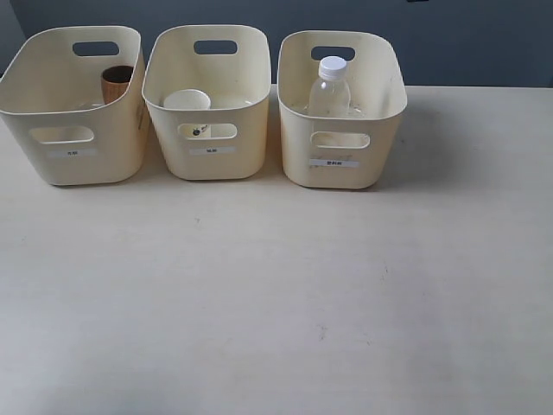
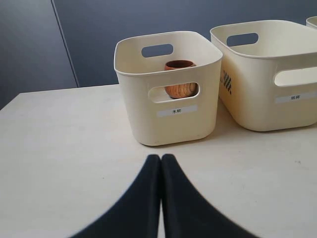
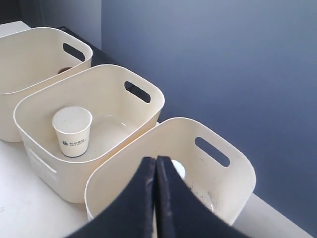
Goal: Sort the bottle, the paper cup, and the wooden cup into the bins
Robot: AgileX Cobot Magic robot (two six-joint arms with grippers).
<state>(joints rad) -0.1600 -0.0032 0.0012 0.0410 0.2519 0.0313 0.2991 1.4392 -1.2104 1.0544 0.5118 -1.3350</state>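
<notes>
Three cream bins stand in a row at the back of the table. The wooden cup (image 1: 117, 84) (image 2: 180, 79) sits upright in the left bin (image 1: 52, 173) (image 2: 173, 126). In the middle bin (image 1: 173, 160) (image 3: 99, 166) stands the paper cup (image 1: 187, 101) (image 3: 72, 130). The bottle (image 1: 329, 86) stands upright in the right bin (image 1: 298, 169) (image 3: 233, 171); only its white cap (image 3: 180, 170) shows past my right gripper (image 3: 155, 161), which hangs shut and empty above that bin. My left gripper (image 2: 161, 158) is shut and empty over the table in front of the left bin. Neither gripper shows in the exterior view.
The light wooden table (image 1: 276, 303) stretches in front of the bins. A dark blue-grey wall (image 3: 223, 59) rises right behind them. In the left wrist view, the middle bin (image 2: 267, 109) stands close beside the left one.
</notes>
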